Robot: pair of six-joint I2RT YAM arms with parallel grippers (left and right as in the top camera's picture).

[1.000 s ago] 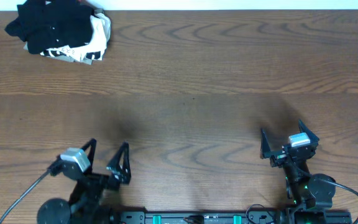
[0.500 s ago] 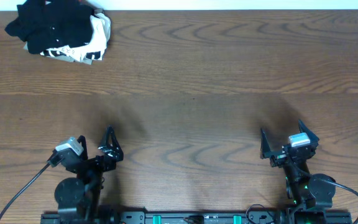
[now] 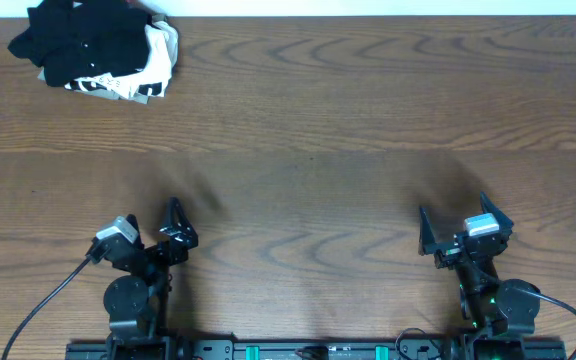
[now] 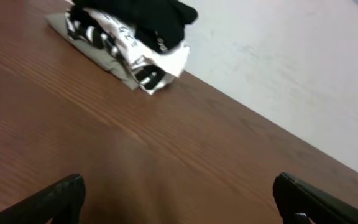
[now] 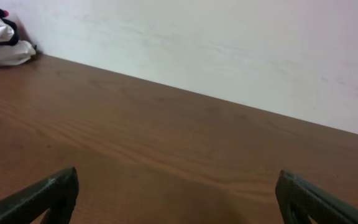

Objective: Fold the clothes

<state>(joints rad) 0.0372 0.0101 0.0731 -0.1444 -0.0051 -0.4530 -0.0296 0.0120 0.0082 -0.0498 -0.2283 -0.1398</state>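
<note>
One crumpled black soft-fabric shirt (image 3: 83, 42) is lying atop one white lettered bundle (image 3: 146, 70) on the brown wooden desk (image 3: 328, 130); two hands, left hand (image 3: 151, 228) and right hand (image 3: 459, 223), are being held wide open, empty.

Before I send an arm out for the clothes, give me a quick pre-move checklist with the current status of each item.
1. Left gripper open and empty: ok, jaws wide with nothing between them.
2. Right gripper open and empty: ok.
3. Black shirt located: ok, bunched at the table's far left corner, far from both grippers.
4. Shirt free to lift alone: not ok, it sits on the white bundle with black lettering.
5. Table between grippers and pile free of obstacles: ok.
6. Shirt's collar or hem visible for a grasp: cannot tell, too crumpled.
</note>
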